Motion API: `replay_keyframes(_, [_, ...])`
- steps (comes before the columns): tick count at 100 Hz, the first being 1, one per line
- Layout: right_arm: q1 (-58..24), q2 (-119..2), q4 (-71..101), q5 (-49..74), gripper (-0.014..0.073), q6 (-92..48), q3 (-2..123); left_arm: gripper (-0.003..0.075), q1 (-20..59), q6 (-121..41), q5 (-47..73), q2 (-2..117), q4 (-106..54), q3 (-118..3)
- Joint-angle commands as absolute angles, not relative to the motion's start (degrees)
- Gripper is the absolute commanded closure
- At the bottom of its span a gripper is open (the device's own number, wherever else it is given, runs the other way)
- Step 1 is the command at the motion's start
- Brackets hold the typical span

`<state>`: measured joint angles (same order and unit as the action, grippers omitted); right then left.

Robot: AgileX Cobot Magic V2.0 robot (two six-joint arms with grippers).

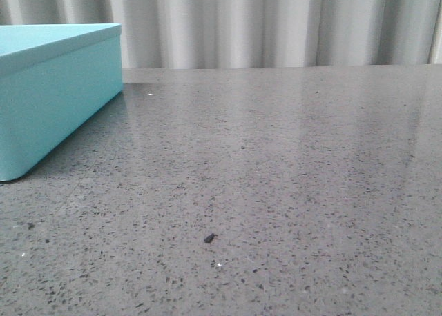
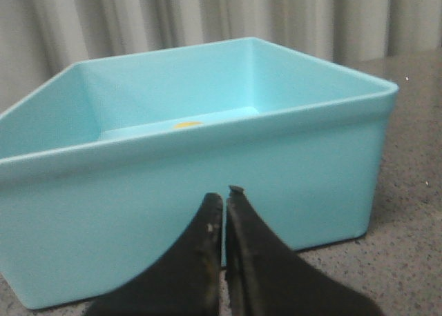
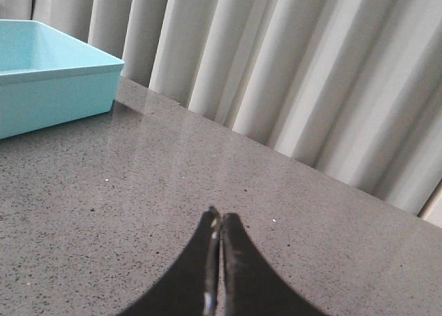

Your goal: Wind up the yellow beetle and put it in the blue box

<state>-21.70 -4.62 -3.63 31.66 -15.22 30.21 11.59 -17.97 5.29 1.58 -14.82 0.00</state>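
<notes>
The blue box (image 1: pixel 48 99) stands at the far left of the grey table. In the left wrist view the box (image 2: pixel 207 178) is open and fills the view, and a small sliver of the yellow beetle (image 2: pixel 187 125) shows on its floor behind the near rim. My left gripper (image 2: pixel 225 197) is shut and empty, just in front of the box's near wall. My right gripper (image 3: pixel 220 218) is shut and empty over bare table, well away from the box (image 3: pixel 48 81). Neither gripper shows in the front view.
A pale pleated curtain (image 1: pixel 276 23) hangs along the table's far edge. A small dark speck (image 1: pixel 209 238) lies on the speckled grey tabletop (image 1: pixel 290 178) near the front.
</notes>
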Motion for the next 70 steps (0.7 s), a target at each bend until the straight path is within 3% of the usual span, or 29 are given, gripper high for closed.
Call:
replay_keyframes(1, [-21.6,-5.2,-4.3,26.8,0.0635,-15.7,31.5,0.0741,12.1,-17.7,3.2,2.1,-15.3,1.4])
replay_keyframes(34, [-21.6,-5.2,-4.3,26.1,0.0635,-15.6,31.5,0.0741,12.1,-17.7,14.4,2.1,-15.3,1.4])
replay_keyframes(70, [-21.6,-5.2,-3.3,27.1,0.0635,-15.6,31.5,0.0741,12.1,-17.7,14.3,2.1,-15.5,1.4])
